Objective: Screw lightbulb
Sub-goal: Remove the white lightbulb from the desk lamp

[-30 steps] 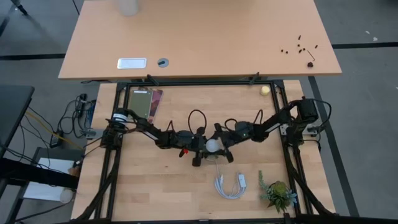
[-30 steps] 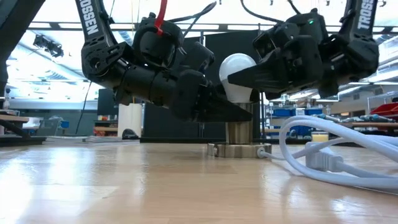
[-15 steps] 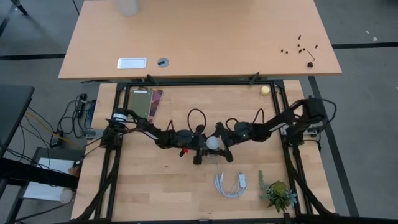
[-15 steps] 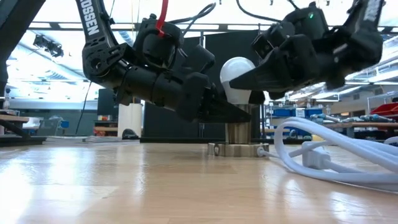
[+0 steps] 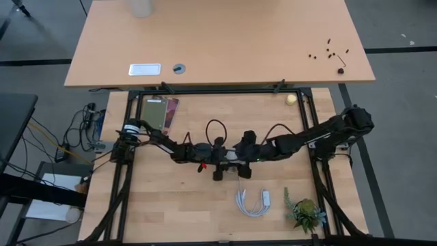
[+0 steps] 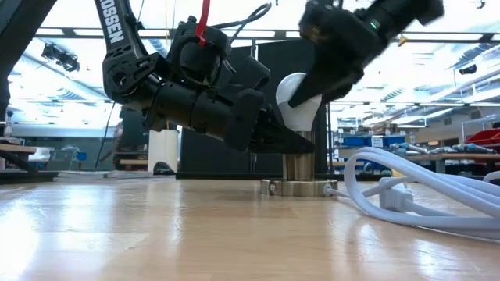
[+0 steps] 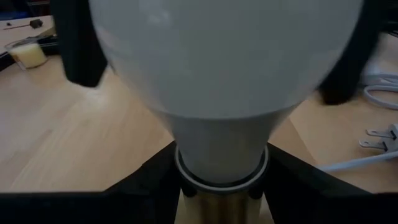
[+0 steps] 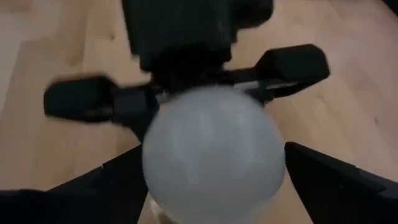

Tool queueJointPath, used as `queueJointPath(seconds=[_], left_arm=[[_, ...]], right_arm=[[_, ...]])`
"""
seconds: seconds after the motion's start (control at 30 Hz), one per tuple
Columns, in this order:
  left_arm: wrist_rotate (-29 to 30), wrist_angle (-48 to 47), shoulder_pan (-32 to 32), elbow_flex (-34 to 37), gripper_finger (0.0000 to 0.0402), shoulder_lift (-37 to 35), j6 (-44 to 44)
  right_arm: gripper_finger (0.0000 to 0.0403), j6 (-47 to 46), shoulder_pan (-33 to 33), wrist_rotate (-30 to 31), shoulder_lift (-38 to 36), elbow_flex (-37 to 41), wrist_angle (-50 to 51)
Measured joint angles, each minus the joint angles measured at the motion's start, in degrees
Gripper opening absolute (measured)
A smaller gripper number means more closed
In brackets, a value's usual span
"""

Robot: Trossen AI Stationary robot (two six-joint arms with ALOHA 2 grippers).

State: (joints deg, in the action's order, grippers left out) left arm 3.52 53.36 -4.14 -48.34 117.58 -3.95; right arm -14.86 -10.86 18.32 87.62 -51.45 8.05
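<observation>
The pale wooden desk (image 5: 177, 212) carries a round metal socket base (image 6: 301, 187) at its middle, a coiled white cable (image 5: 253, 203) and small green plant (image 5: 305, 213) near right, a dark booklet (image 5: 161, 113) far left.

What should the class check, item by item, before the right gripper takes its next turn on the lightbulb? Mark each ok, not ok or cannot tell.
1. Lightbulb upright in the socket: ok.
2. Left gripper clamped at the socket just under the lightbulb's neck: ok.
3. Right gripper open, fingers either side of the lightbulb, not gripping: ok for re-gripping.
4. Right gripper centred over the lightbulb: ok, by the right wrist view.
5. Cable lying clear of the socket: ok, beside it on the table.
6. Lightbulb screwed fully home: cannot tell.
</observation>
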Motion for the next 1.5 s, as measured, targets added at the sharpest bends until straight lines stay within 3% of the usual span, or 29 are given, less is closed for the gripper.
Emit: queueJointPath(seconds=[0.43,0.8,1.23,1.37,1.5], left_arm=[[2.61,-0.39,-0.04,0.00,0.0193,0.00,5.74],[2.85,-1.67,-0.04,-0.04,0.0193,-0.11,7.26],[2.97,-1.49,0.00,-0.02,0.0193,-0.07,7.34],[3.04,-1.34,0.00,-0.02,0.0193,-0.06,7.61],[3.03,-0.39,0.00,0.13,0.0193,0.02,8.47]], right_arm=[[0.0357,-27.05,1.13,2.14,10.74,-17.90,20.94],[0.0332,-40.81,-0.18,2.10,13.37,-23.09,30.32],[0.0265,-40.86,-0.17,1.87,13.34,-23.25,31.22],[0.0271,-38.37,-0.03,1.52,13.32,-23.25,31.14],[0.0283,-28.70,0.02,-0.12,13.32,-23.23,29.54]])
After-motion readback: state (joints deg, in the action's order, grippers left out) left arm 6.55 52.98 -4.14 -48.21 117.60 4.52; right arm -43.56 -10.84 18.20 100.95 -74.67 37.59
